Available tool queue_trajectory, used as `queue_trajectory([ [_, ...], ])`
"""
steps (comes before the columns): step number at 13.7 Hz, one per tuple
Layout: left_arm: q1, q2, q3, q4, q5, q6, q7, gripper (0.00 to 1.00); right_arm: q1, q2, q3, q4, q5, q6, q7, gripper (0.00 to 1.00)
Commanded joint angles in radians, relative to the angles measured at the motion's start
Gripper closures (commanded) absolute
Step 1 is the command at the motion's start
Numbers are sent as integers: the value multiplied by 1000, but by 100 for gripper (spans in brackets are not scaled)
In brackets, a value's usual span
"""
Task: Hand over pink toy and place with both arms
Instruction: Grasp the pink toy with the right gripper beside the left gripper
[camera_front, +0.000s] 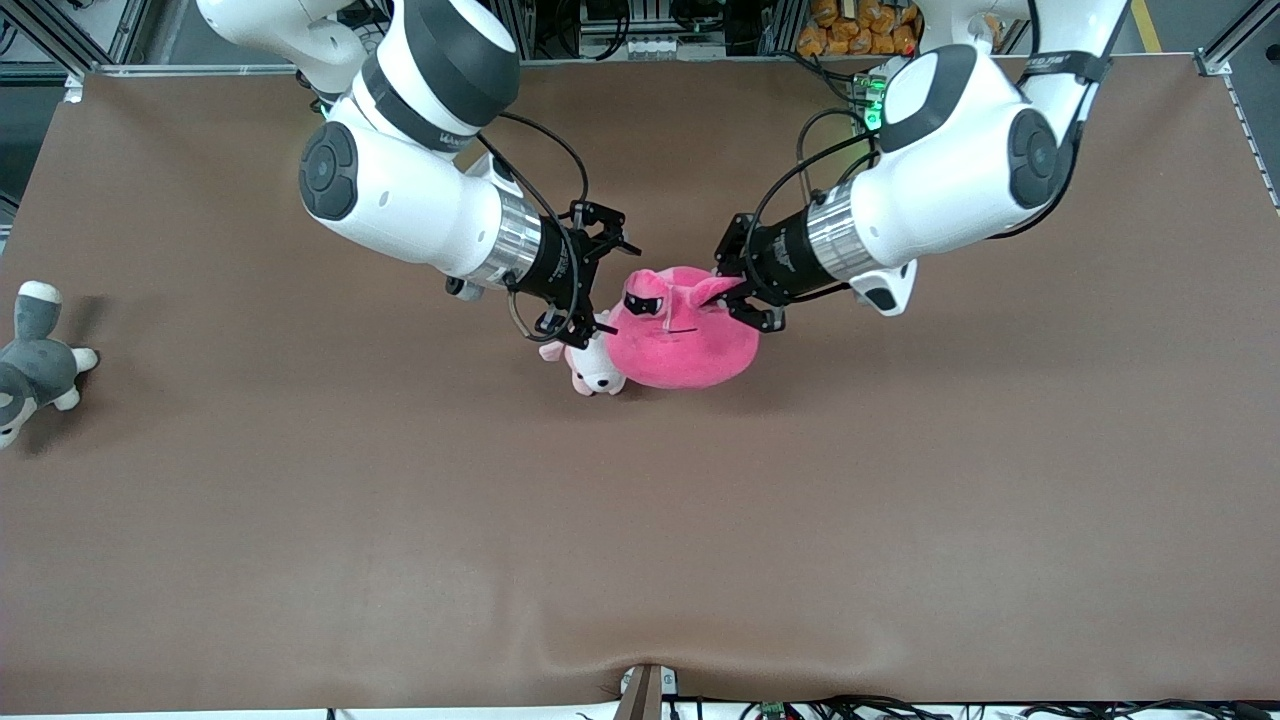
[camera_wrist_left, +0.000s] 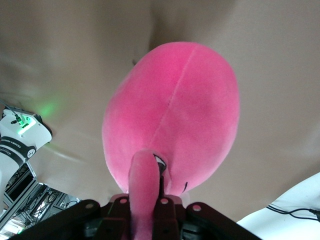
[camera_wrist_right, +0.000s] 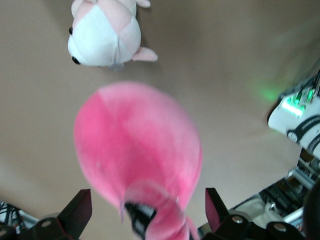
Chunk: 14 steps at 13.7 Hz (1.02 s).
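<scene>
The left hand (camera_front: 738, 292) is clenched on an ear flap of the round hot-pink plush toy with black angry eyes (camera_front: 680, 330), holding it up over the middle of the brown bench (camera_front: 640, 520). The right hand (camera_front: 590, 285) hangs just beside the toy's face with its fingers (camera_wrist_right: 75, 212) spread wide, straddling the toy's top without gripping. A small pale pink-and-white puppy plush (camera_front: 592, 366) lies on the bench under the right hand. This looks like the handover itself: next, the right hand should probably close on the toy before the left lets go.
</scene>
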Motion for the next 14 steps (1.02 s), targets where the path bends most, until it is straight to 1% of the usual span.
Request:
queue_trajectory([
  [1, -21, 14, 1, 35, 18, 18, -42, 100, 6, 24, -6, 15, 39, 101, 11, 46],
  [2, -21, 13, 1, 35, 18, 18, -44, 100, 9, 32, -6, 15, 37, 116, 11, 70],
  [3, -22, 13, 1, 35, 18, 18, -44, 100, 15, 40, -6, 17, 28, 116, 13, 100],
  [4, -22, 14, 1, 35, 18, 18, -45, 100, 15, 40, -6, 17, 19, 109, 8, 100],
  [6, -22, 16, 0, 35, 18, 18, -45, 100, 18, 37, -6, 17, -28, 106, -25, 100],
  [9, -18, 14, 1, 35, 15, 18, -38, 100, -5, 34, -9, 22, -25, 89, -22, 100],
  [10, -13, 16, 1, 32, 18, 17, -25, 78, -18, 29, -10, 38, -30, 49, -22, 100],
  [11, -8, 17, 1, 32, 18, 14, -12, 63, -43, 29, -10, 64, -33, -7, -22, 100],
  [12, -2, 16, 1, 32, 18, 8, 2, 35, -73, 29, -10, 95, -33, -64, -22, 100],
  [13, 1, 10, 4, 33, 19, 0, 18, 0, -110, 29, -10, 123, -25, -121, -21, 100],
  [14, 2, 0, 9, 35, 28, -12, 30, 0, -159, 28, -10, 140, -24, -179, -22, 100],
])
